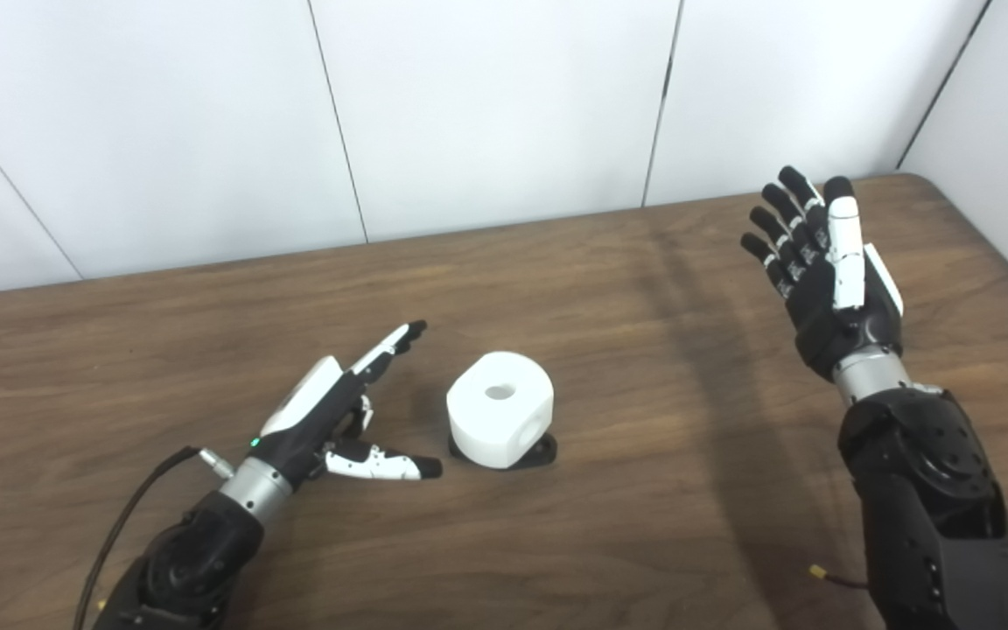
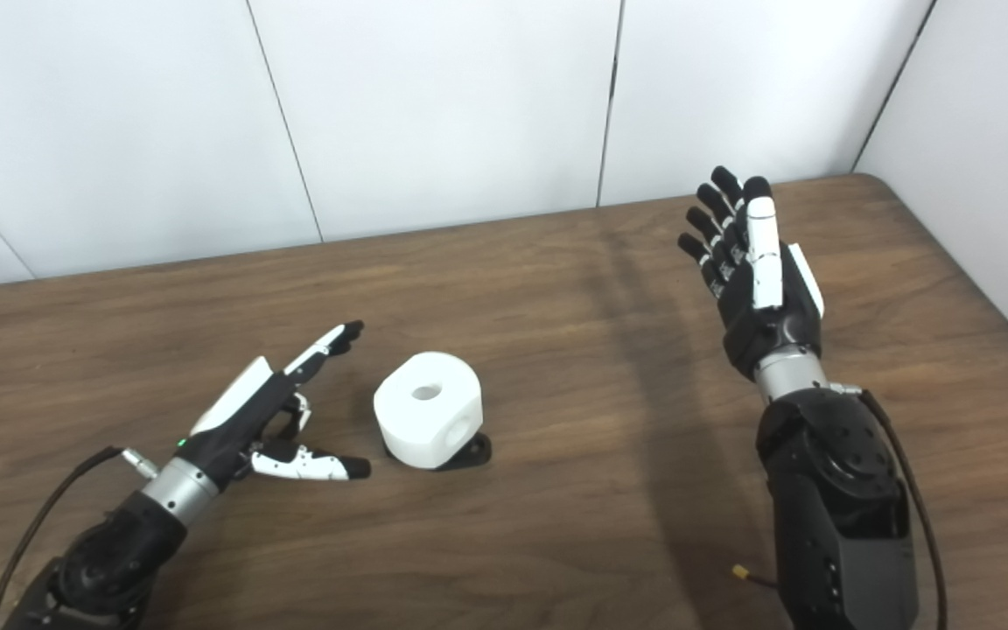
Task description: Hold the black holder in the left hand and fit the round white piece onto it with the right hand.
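The round white piece (image 1: 500,408), with a hole in its top and another in its side, stands on the table near the middle. It sits on the black holder (image 1: 539,451), of which only a dark edge shows under it. My left hand (image 1: 342,411) lies open just left of the piece, fingers stretched toward it, not touching it. My right hand (image 1: 823,267) is open and raised at the far right, well away from the piece, holding nothing.
The wooden table (image 1: 644,490) ends at a rounded far right corner by the white wall panels (image 1: 504,105). A black cable (image 1: 132,503) runs along my left forearm.
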